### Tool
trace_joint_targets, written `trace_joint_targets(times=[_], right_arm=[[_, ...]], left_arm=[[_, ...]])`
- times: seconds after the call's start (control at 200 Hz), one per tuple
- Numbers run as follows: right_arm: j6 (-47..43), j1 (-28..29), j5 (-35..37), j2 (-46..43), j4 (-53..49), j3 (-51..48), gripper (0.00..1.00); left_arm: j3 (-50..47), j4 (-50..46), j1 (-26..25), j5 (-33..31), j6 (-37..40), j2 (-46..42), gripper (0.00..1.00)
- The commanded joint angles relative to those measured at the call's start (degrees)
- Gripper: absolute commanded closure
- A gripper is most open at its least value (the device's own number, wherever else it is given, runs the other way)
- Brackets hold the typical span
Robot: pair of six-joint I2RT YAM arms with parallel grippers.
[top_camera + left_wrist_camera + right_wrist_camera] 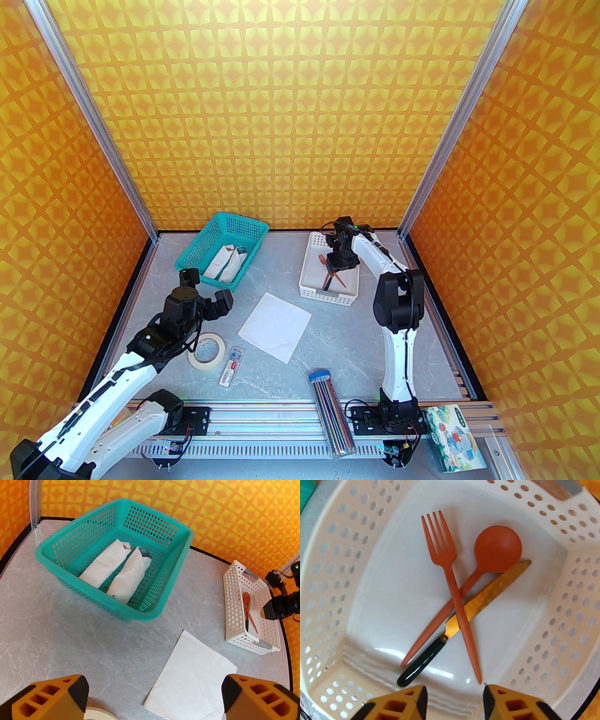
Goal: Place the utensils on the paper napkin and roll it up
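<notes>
The utensils lie crossed in the white slotted tray point(328, 573): an orange fork point(450, 573), a reddish-brown spoon point(498, 548) and a dark-handled knife point(487, 592). My right gripper point(454, 700) hovers just above their handle ends, jaws partly apart with nothing between them; from above, the right gripper point(340, 268) hangs over the tray point(328, 296). The paper napkin point(275, 326) lies flat mid-table. My left gripper point(206, 293) stands wide open and empty, left of the napkin point(194, 674) and in front of the basket.
A teal basket point(243, 225) at the back left holds two rolled white bundles point(117, 569). A tape roll point(206, 351), a small blister pack point(232, 365) and a clear pencil tube point(330, 412) lie near the front. A printed tissue pack point(452, 436) sits front right.
</notes>
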Motion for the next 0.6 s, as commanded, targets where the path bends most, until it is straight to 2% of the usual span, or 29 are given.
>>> trace_joint_targets(times=[0.0,0.27,0.595], right_arm=[[-2.16,0.19,2.21,3.36,-2.69,3.11,0.59],[-4.83,0.18,5.88,7.62,-4.38,5.95,0.59],[-6.5,0.19,5.91,10.81,-4.87,8.05,0.62]], left_arm=[[-0.81,-0.96,0.44,-1.06,0.06,-0.33,0.01],[-0.82,-1.24,0.46,-1.04,-0.38,0.02,0.01],[-0.21,-1.42,0.53,-1.06,-0.43,1.13,0.01]])
